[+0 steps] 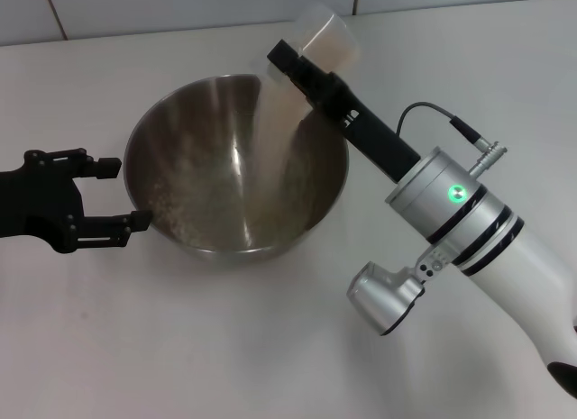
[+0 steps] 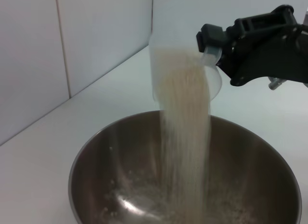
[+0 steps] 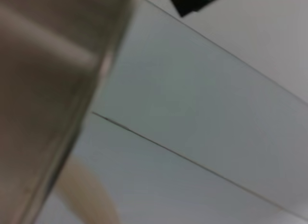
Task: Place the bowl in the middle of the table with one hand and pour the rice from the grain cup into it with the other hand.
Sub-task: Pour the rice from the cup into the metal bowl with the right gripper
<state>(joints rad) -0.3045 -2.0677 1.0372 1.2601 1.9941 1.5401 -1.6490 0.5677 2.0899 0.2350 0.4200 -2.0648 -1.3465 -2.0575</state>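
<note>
The steel bowl (image 1: 236, 167) stands on the white table (image 1: 180, 347), near its middle. My right gripper (image 1: 302, 60) is shut on the grain cup (image 1: 326, 37) and holds it tipped over the bowl's far rim. The rice (image 1: 275, 113) falls in a stream into the bowl, and a thin layer lies on the bowl's bottom. The left wrist view shows the cup (image 2: 185, 70), the falling rice (image 2: 186, 137) and the bowl (image 2: 120, 185). My left gripper (image 1: 122, 194) is open just left of the bowl, apart from its rim. The right wrist view shows the bowl's wall close up.
A tiled wall (image 1: 180, 9) runs along the table's far edge. The right arm (image 1: 469, 230) slants across the table's right side, from the front right corner up to the bowl.
</note>
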